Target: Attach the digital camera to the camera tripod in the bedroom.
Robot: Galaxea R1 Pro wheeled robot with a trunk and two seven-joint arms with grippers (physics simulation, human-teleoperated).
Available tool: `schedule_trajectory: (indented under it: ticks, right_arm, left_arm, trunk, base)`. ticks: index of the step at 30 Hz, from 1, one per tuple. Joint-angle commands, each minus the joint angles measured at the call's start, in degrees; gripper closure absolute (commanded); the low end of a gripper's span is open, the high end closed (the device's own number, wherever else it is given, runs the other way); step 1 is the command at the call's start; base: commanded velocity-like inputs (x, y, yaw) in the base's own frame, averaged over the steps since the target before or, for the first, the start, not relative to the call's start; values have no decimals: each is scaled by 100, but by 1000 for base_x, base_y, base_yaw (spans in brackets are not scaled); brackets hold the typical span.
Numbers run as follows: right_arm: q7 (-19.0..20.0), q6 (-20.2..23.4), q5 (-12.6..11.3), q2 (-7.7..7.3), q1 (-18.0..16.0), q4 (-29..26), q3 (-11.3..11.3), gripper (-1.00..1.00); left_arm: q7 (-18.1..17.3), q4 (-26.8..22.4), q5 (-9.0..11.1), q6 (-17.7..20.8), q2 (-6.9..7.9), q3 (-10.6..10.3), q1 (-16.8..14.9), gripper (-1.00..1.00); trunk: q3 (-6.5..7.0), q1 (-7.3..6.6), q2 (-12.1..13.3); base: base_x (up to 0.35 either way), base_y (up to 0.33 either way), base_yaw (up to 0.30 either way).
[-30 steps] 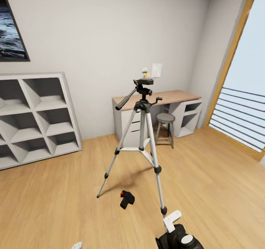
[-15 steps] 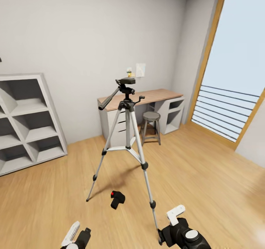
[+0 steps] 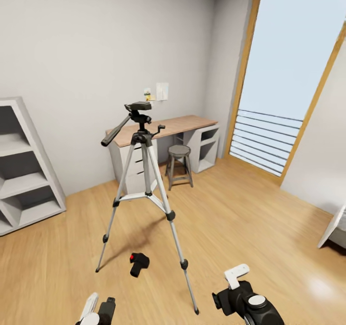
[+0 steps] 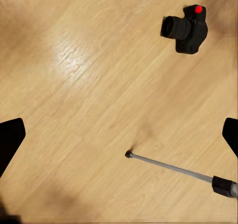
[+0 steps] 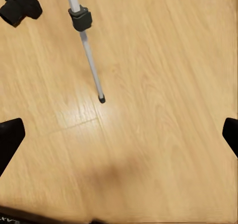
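Observation:
The camera tripod (image 3: 144,171) stands upright on the wood floor in the middle of the bedroom, its black head (image 3: 138,107) bare on top. The digital camera (image 3: 138,263), black with a red button, lies on the floor between the tripod's legs. Low in the head view, my left gripper (image 3: 99,306) and right gripper (image 3: 229,286) hang open and empty, short of the tripod. The left wrist view looks down on the camera (image 4: 186,29) and a tripod foot (image 4: 129,154). The right wrist view holds a tripod leg (image 5: 82,20) and the camera (image 5: 19,5) at its edge.
A wood-topped desk (image 3: 163,128) with a round grey stool (image 3: 179,164) stands against the far wall. A grey cube shelf (image 3: 19,171) is at the left. A tall wood-framed window (image 3: 288,99) with railing is at the right, and a bed corner (image 3: 336,226) beyond it.
The whole head view has swung to the right, so shelf and tripod slid left in the picture. My left gripper has come into view. Tripod and camera keep their places on the floor.

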Motion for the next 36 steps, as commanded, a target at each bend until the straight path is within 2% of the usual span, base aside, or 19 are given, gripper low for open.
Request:
schedule_trajectory:
  ticks: [1, 4, 7, 8, 9, 15, 22, 25, 36]
  right_arm:
    - [52, 103, 61, 3, -23, -15, -1, -100]
    - [60, 418, 57, 62, -131, -61, -20, -100]
    - [64, 781, 32, 208, -357, -89, -38, -100]
    - [64, 1011, -77, 342, -551, -105, -127, -100]
    - [64, 1011, -77, 342, -551, -105, -127, -100]
    - [63, 1022, -291, 457, -940, -138, -420, -100]
    - [63, 1022, -338, 480, -1123, -152, -487, -100]
    - [63, 1022, -349, 485, -1212, -156, -497, -100]
    - [63, 1022, -355, 487, -1387, -157, -501, -100]
  left_arm:
    - [35, -10, 123, -23, -2, 14, -16, -100]
    - [86, -1, 331, -145, 11, 16, -89, -100]
    - [284, 6, 434, -272, 21, 28, -216, -100]
    - [729, 11, 498, -361, 28, 30, -352, -100]
    - [729, 11, 498, -361, 28, 30, -352, -100]
    - [1311, 8, 577, -525, 30, 34, -475, -100]
    - [1393, 14, 548, -607, 49, 16, -503, -100]
    - [1375, 19, 542, -620, 105, 28, -512, -100]
    - [1207, 58, 542, -643, 141, 41, -593, -100]
  trunk:
    - [-6, 0, -3]
    - [-6, 0, -3]
    - [-6, 0, -3]
    - [-6, 0, -3]
    - [-6, 0, -3]
    - [-6, 0, -3]
    - [-6, 0, -3]
    - [-6, 0, -3]
    - [-6, 0, -3]
  base:
    - [0, 0, -266]
    - [0, 0, -266]
    - [0, 0, -236]
    - [0, 0, -105]
    - [0, 0, -105]
    - [0, 0, -51]
    - [0, 0, -11]
    - [23, 26, -3]
    - [133, 206, -102]
